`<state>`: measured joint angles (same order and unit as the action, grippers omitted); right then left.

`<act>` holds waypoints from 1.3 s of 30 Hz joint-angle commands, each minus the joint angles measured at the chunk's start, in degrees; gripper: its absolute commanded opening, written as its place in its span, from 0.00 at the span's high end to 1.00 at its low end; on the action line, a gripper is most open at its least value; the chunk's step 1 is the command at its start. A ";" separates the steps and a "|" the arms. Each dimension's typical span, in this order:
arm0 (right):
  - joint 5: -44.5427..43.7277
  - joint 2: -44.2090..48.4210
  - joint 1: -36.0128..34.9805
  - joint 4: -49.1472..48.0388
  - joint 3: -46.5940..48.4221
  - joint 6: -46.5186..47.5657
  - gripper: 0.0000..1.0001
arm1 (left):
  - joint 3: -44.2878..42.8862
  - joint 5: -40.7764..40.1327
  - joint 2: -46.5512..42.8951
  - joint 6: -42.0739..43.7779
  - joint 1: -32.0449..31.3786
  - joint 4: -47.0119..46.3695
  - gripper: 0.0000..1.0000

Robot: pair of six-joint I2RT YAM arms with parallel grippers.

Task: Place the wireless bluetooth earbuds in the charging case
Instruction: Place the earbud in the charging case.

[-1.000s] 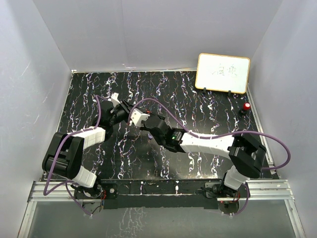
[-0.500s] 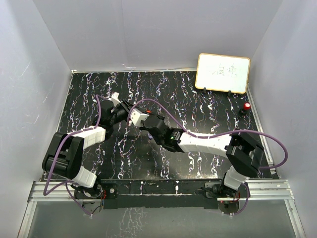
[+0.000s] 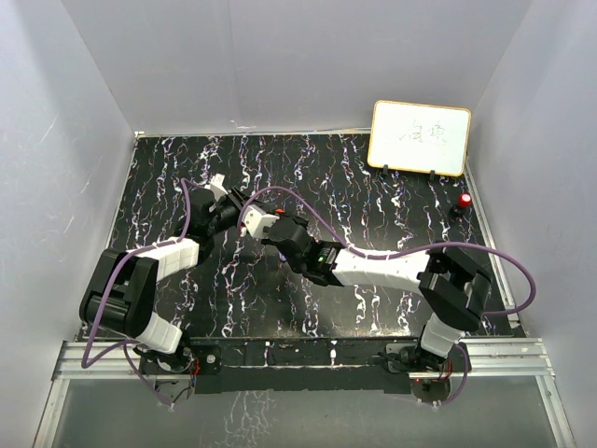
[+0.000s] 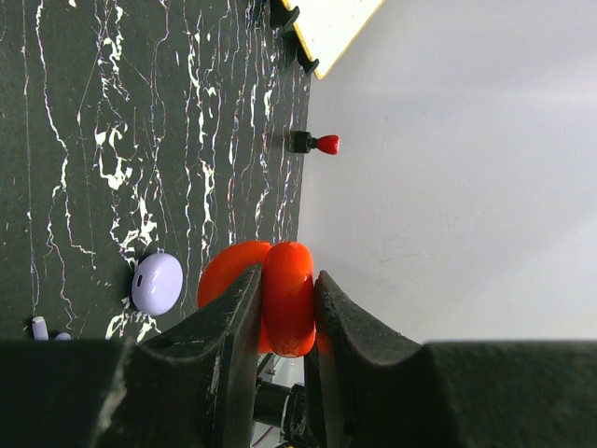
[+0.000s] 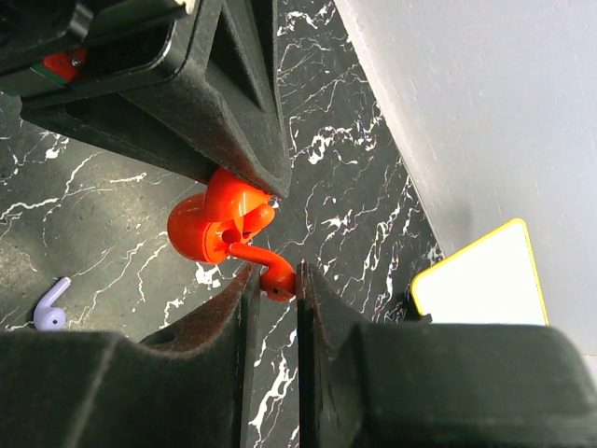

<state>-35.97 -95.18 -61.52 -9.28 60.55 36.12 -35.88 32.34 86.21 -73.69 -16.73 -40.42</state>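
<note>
Left gripper (image 4: pixel 286 280): clamped on the red charging case (image 4: pixel 287 303), a small round shell of glossy plastic, held clear of the black white-veined marble table (image 4: pixel 84 112). Its lid is swung open behind the fingers.
Right gripper (image 5: pixel 277 273): pinched together on the red earbud (image 5: pixel 277 282), a tiny bean-shaped plastic piece whose head sits between the fingertips.
Red earbud: held between the right fingertips, with its stem curving to the open mouth of the red charging case and touching or just short of it. I cannot tell whether it has reached its socket.
Purple earbud (image 5: pixel 48 313): a tiny lilac plastic piece lying on the table, off to the side of the right gripper and well apart from it, with nothing gripping it.
Purple case (image 4: pixel 157 283): a round lilac plastic shell resting on the table just beside the left gripper's fingers. It looks closed.
Done so far: the red pair is lifted and brought together at the case's opening.
Left to do, as I judge it: seat and release the red earbud, then open the purple case and put the purple earbud in. That puts the task at less than half done.
</note>
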 commanded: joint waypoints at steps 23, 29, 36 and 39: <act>-1.93 -0.93 -0.28 -4.20 2.72 1.05 0.95 | -2.15 0.80 -2.63 -0.23 -0.67 1.09 1.00; -2.04 -1.02 -0.36 -4.29 2.64 2.09 0.95 | -2.27 0.81 -2.55 -0.21 -0.67 1.05 1.00; -2.19 -1.46 -0.44 -4.38 2.63 2.82 0.96 | -2.76 0.79 -2.23 -0.20 -0.80 1.14 1.00; -1.95 -1.33 -0.46 -4.47 2.64 2.90 0.96 | -2.95 0.78 -2.19 -0.22 -0.76 1.33 1.00</act>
<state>-36.95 -96.84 -61.56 -10.44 60.60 38.33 -36.40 32.34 86.15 -73.67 -17.17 -39.24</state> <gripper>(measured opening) 0.172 0.250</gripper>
